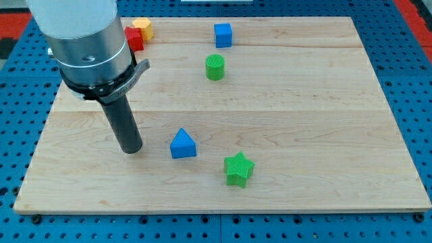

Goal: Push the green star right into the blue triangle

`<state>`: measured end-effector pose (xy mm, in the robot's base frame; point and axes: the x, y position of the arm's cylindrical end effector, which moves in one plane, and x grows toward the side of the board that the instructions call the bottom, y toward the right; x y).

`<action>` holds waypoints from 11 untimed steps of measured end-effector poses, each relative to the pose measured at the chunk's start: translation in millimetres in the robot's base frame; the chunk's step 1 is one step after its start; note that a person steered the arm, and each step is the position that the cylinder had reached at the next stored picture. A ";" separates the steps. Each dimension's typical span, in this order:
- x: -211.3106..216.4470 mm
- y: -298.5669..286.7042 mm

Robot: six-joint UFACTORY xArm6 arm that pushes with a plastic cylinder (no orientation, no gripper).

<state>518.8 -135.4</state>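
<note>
My tip (131, 150) sits on the board w/ no claw to open or close. Blue triangle (182, 144) just to its right, apart; green star (238, 169) further right, slightly lower.

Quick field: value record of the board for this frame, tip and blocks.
tip: my tip, at the view's left of the blue triangle, apart
blue triangle, centre-bottom
green star, at the view's lower right of the triangle, not touching
green cylinder, upper middle
blue cube, near the view's top
red block: and yellow block, top left, partly hidden
</note>
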 end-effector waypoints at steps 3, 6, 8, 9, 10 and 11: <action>-76.3 83.3; 43.1 203.9; 67.1 190.8; 43.3 168.3; 11.5 148.9; -16.9 131.6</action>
